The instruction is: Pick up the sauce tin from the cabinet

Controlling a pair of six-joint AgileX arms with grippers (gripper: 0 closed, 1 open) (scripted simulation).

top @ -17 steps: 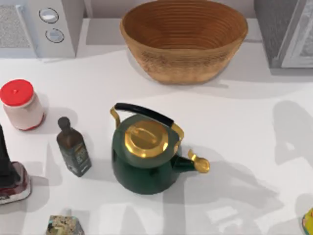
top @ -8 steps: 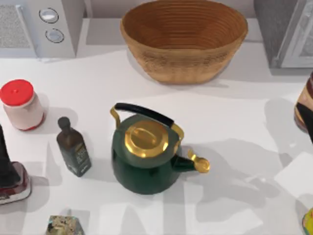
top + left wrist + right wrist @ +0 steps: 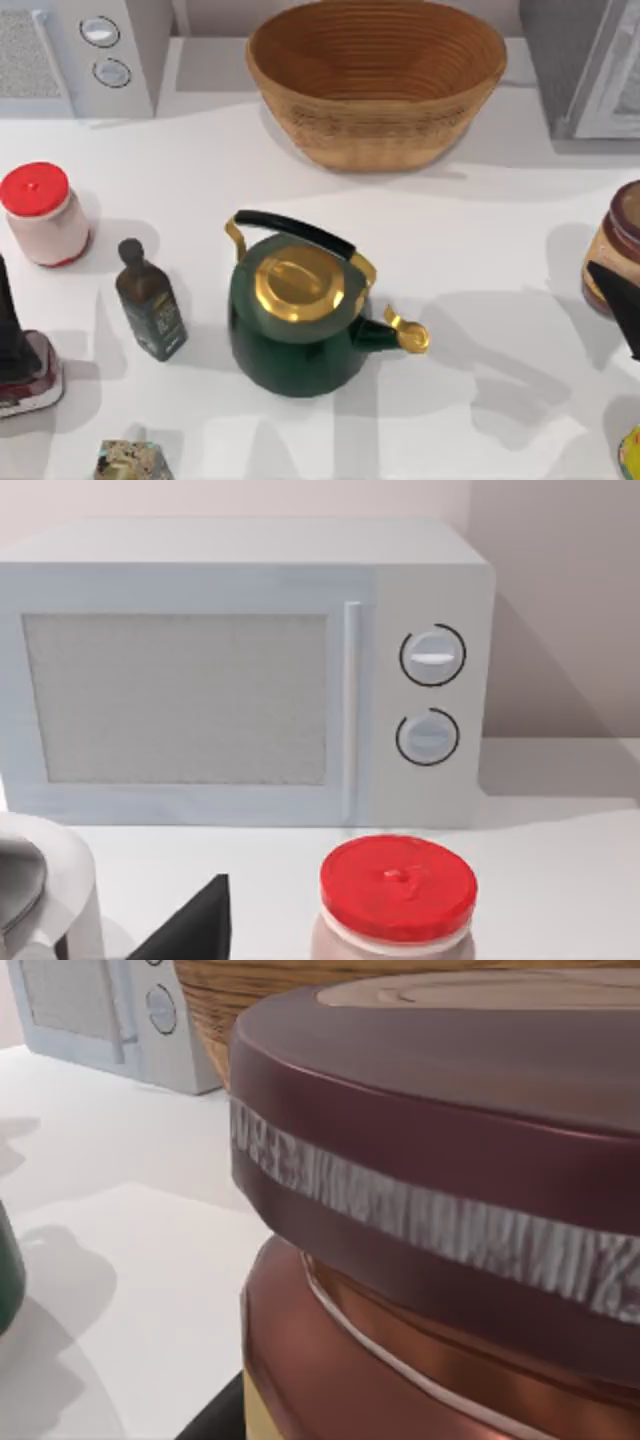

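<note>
The sauce tin, with a dark maroon top and a tan patch, hangs over the table at the right edge, with its shadow on the white surface to its left. My right gripper is shut on it, and one dark finger crosses its side. In the right wrist view the tin looms very close, showing a maroon rim, a silver band and a copper body. The grey speckled cabinet stands at the back right with its white-framed door swung out. My left gripper is parked at the near left, facing the microwave.
A green and gold kettle stands mid-table, with a woven basket behind it. A white microwave, a red-lidded jar and a dark bottle stand on the left. A dark object stands at the left edge.
The sauce tin, held in my right gripper, has come into view from the right edge and moved leftward over the table. Its shadow shifted with it.
</note>
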